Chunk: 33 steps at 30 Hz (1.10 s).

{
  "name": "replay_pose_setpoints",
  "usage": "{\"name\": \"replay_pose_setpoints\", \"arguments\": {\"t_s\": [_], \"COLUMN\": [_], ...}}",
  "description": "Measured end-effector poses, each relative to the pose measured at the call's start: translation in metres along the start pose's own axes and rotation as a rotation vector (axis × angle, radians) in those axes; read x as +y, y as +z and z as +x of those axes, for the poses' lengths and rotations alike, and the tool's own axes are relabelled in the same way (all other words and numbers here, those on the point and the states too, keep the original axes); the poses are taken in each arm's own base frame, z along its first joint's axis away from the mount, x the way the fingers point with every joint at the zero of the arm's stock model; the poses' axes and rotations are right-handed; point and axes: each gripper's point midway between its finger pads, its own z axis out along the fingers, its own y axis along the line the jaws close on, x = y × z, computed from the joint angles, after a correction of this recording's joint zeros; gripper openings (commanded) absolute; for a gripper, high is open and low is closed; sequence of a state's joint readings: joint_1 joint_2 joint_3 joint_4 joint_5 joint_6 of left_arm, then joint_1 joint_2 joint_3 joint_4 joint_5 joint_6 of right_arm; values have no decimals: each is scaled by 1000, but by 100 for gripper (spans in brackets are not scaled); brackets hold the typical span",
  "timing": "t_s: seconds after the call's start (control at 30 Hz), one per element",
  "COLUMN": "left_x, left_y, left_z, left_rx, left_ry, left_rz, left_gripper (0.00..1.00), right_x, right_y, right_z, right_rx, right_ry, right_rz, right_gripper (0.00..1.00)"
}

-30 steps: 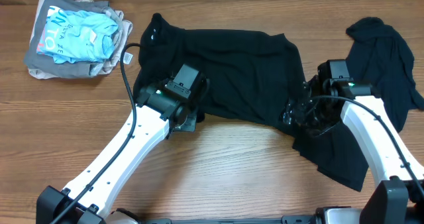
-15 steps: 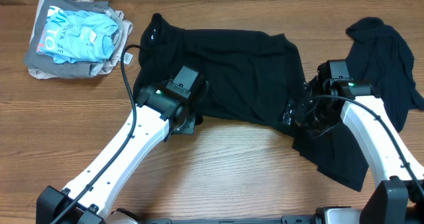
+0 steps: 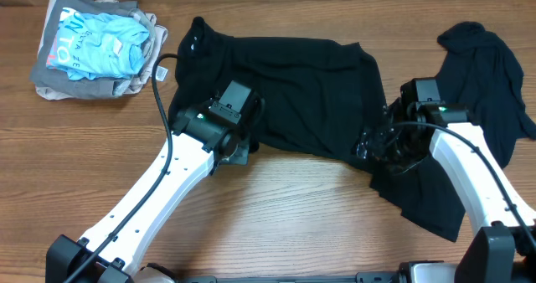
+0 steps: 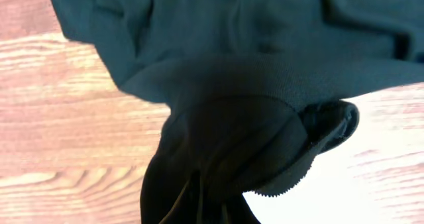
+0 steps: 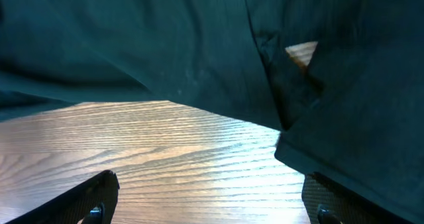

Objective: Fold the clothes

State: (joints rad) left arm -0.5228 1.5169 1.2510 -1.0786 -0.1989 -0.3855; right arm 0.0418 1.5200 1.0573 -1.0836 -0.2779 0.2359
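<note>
Across the brown wooden surface (image 3: 318,224) we see a large limp black fabric garment (image 3: 301,82) spread mid-frame in the overhead view, its long axis running left to right; which end is the collar we cannot tell. Our left tool (image 3: 237,153) is clenched on the bunched lower-left hem, our right tool (image 3: 374,145) hangs released, jaws wide, at the lower-right edge, so each arm is nearest its own end of that axis.

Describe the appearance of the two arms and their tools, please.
Left arm and right arm: white shells, black joints, black camera blocks at the wrists. A black cable runs along each. A small green light shows near the right wrist. The left tool and right tool are black.
</note>
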Motion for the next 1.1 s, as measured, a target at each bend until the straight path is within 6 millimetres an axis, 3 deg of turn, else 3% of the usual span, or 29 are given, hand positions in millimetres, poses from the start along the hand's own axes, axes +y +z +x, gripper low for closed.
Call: {"name": "replay_pose_setpoints", "arguments": {"t_s": [0.37, 0.43, 0.7, 0.8, 0.87, 0.93, 1.0, 1.1], "left_x": [-3, -3, -3, -3, -3, -3, -3, -3], "left_y": [0, 0, 0, 0, 0, 0, 0, 0], "left_z": [-6, -6, -6, -6, -6, -6, -6, -6], "left_rx": [-24, -24, -24, -24, -23, -23, -24, -24], "left_ry": [-6, -6, -6, -5, -5, -5, -6, -5], "left_rz": [14, 14, 14, 14, 14, 14, 14, 14], "left_gripper": [5, 5, 5, 5, 5, 4, 4, 4], "right_x": [-11, -11, -20, -21, -22, -24, -27, -29], "right_y": [36, 45, 67, 69, 70, 71, 73, 73], "right_z": [4, -4, -5, -6, -8, -8, -6, -6], "right_rx": [-29, -75, -132, -146, -156, -160, -158, -159], "right_ry": [27, 19, 9, 15, 24, 48, 64, 100], "right_rz": [-21, -37, -48, -48, -47, -38, -29, -24], "right_gripper": [91, 91, 80, 70, 57, 34, 4, 4]}}
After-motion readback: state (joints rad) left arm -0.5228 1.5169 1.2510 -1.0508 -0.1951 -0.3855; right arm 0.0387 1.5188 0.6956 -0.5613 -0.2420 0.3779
